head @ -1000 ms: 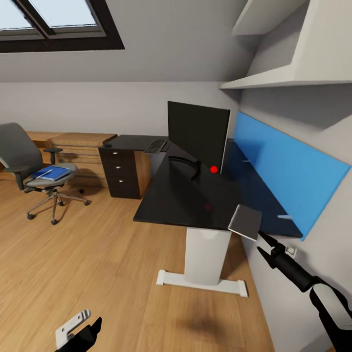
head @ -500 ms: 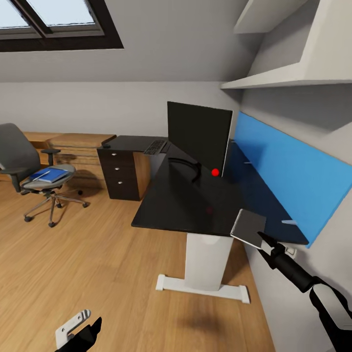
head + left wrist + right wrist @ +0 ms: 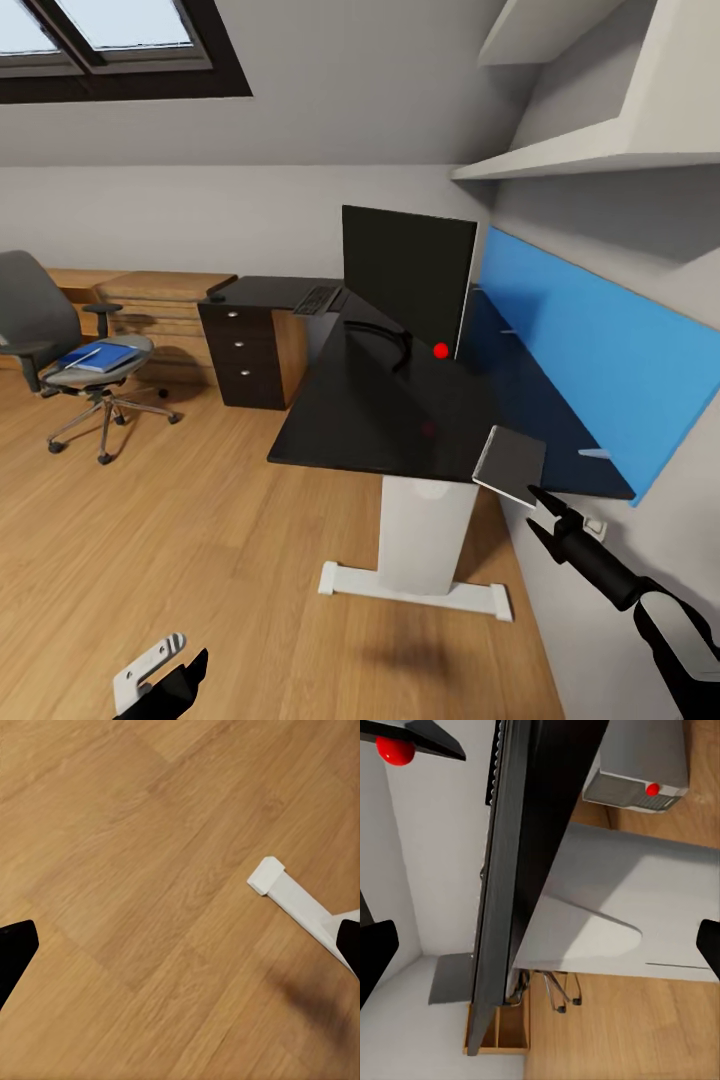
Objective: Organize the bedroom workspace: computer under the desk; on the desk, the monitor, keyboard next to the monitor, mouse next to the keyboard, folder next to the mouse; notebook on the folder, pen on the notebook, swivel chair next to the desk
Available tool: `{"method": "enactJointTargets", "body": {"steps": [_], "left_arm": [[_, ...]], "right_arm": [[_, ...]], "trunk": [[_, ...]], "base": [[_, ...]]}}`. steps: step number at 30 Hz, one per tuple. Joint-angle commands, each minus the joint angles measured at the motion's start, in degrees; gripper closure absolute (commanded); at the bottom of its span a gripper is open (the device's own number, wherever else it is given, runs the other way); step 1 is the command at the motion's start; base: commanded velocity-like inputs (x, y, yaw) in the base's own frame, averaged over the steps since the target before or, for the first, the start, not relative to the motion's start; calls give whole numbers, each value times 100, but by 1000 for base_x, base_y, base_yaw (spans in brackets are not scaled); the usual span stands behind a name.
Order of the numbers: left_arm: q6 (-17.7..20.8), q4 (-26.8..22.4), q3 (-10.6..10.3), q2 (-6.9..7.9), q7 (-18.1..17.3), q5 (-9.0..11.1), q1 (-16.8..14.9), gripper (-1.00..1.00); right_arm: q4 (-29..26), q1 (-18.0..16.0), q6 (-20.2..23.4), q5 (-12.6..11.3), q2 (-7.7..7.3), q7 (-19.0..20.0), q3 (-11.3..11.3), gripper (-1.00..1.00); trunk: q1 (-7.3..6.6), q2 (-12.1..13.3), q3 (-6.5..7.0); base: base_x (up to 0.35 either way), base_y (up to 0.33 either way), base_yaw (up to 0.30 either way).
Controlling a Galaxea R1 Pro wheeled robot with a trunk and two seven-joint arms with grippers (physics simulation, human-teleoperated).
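My right gripper [image 3: 541, 509] sits lower right in the head view, jaws apart and empty, just below the notebook [image 3: 510, 465], which lies on the near corner of the desk [image 3: 380, 410]. My left gripper [image 3: 165, 680], bottom left, is spread over bare floor [image 3: 150, 885]. The monitor [image 3: 405, 280] stands mid-frame; the folder [image 3: 98, 357] rests on the swivel chair [image 3: 50, 340] at left.

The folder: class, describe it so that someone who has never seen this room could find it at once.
Start at the swivel chair standing on the wooden floor left of the black desk. The folder lies flat on its seat. It is bright blue, unlike the chair's grey padding, with a thin pale pen lying on it.
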Motion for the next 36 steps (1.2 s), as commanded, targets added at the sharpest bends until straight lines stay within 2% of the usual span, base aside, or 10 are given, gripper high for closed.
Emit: {"method": "enactJointTargets", "body": {"steps": [1,21,24,36], "left_arm": [[18,-11,-2,2,36,55,0,-100],[20,-11,4,8,28,64,0,-100],[17,-11,5,6,28,64,0,-100],[15,73,-2,8,24,65,0,-100]], "right_arm": [[3,-3,46,-30,1,-1,-10,-100],[9,-3,46,-22,1,-1,5,-100],[9,-3,46,-21,1,-1,6,-100],[9,-3,46,-21,1,-4,11,-100]], "trunk": [[0,-2,-4],[0,-2,-4],[-66,118,50],[-66,118,50]], "base": [[0,0,0],[0,0,0],[0,0,0],[0,0,0]]}}
